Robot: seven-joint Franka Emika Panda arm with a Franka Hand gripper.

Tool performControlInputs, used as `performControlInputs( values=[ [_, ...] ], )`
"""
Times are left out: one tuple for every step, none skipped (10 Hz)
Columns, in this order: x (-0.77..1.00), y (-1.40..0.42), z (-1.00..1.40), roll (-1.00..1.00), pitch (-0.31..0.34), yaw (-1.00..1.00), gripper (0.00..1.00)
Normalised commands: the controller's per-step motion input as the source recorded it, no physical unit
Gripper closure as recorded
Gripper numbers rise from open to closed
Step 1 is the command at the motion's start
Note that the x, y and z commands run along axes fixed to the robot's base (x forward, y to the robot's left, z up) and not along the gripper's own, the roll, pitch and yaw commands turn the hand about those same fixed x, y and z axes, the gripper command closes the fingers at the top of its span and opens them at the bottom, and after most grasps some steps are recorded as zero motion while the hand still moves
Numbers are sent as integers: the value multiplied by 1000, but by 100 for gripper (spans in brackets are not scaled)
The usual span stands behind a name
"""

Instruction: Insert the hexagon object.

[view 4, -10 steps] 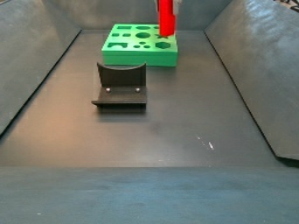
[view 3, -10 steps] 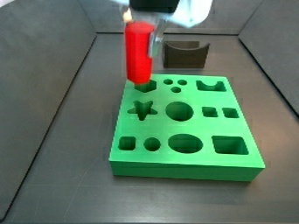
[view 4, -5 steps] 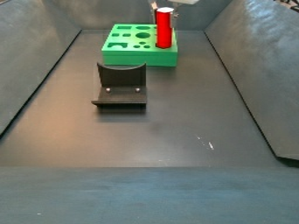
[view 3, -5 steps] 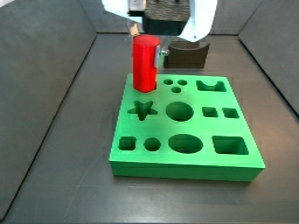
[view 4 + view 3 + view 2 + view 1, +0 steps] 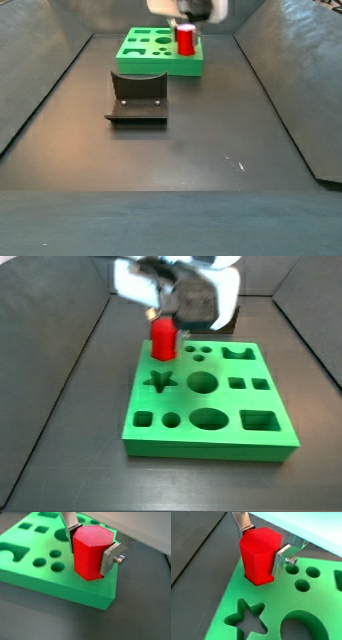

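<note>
Six glossy red facets: hexagon object [image 5: 258, 556] upright between hand [image 5: 264, 539] plates.

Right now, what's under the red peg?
The peg stands in a corner hole of the green board, between the gripper jaws. The hole's shape and depth are hidden by the peg.

No readable text, labels, brands or numbers anywhere: none on the green plastic cutout board [image 5: 211, 406], the glossy red hexagonal peg [image 5: 258, 556], or the claw [image 5: 93, 545].
</note>
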Motion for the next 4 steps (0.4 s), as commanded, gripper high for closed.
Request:
performControlInputs(
  values=[
    [-723, -120, -466, 83, -149, 420, 100],
    [-394, 0, -14, -39, -173, -71, 100],
    [0, 0, 0, -31, -20, 0, 100],
    [0, 0, 0, 0, 0, 0, 100]
  ],
)
